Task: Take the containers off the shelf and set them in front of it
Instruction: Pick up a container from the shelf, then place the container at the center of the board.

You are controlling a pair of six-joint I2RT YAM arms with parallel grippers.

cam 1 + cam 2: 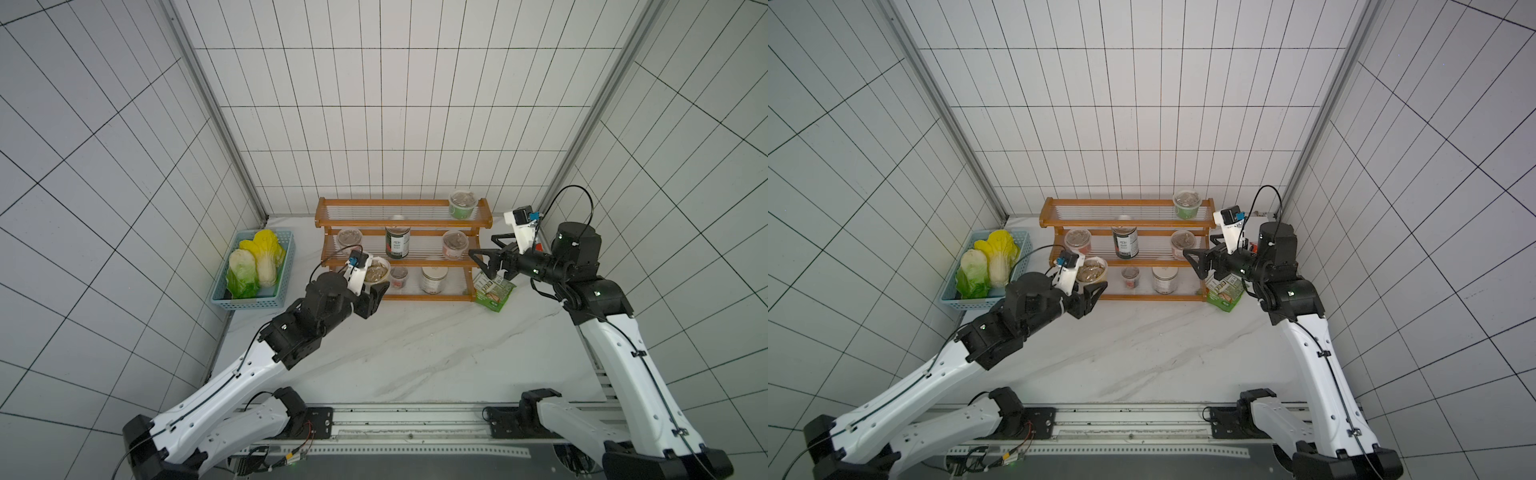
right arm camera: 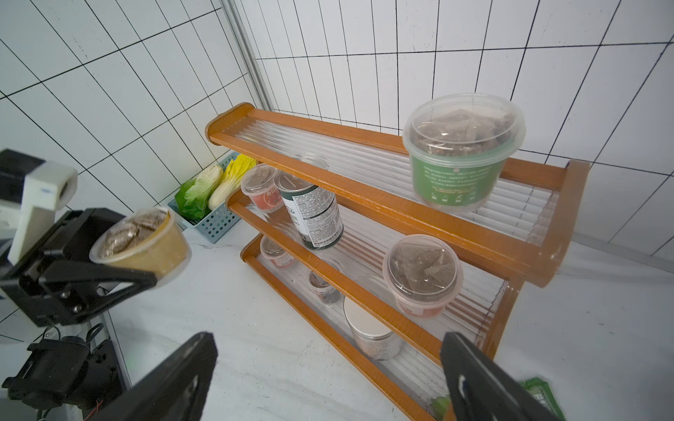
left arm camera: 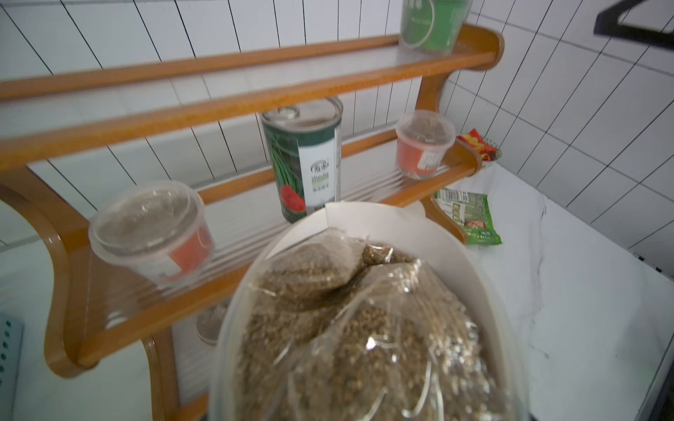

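Note:
The wooden three-tier shelf (image 1: pixel 374 224) (image 2: pixel 364 189) stands against the back wall. My left gripper (image 1: pixel 374 282) (image 2: pixel 120 251) is shut on a yellow-labelled cup (image 1: pixel 376 272) (image 3: pixel 364 320), held in the air before the shelf's left end. A green-labelled cup (image 1: pixel 462 204) stands on the top tier. The middle tier carries a dark green tin can (image 1: pixel 397 242) between two red-labelled cups (image 1: pixel 350 240) (image 1: pixel 455 244). The bottom tier holds a small cup (image 1: pixel 399 277) and a white-lidded jar (image 1: pixel 434 279). My right gripper (image 1: pixel 482 246) (image 2: pixel 328 350) hovers open and empty at the shelf's right end.
A light blue basket (image 1: pixel 249 305) with cabbages sits left of the shelf by the wall. A green snack packet (image 1: pixel 494 291) lies on the marble table at the shelf's right foot, under my right gripper. A red packet (image 3: pixel 477 144) lies behind that end.

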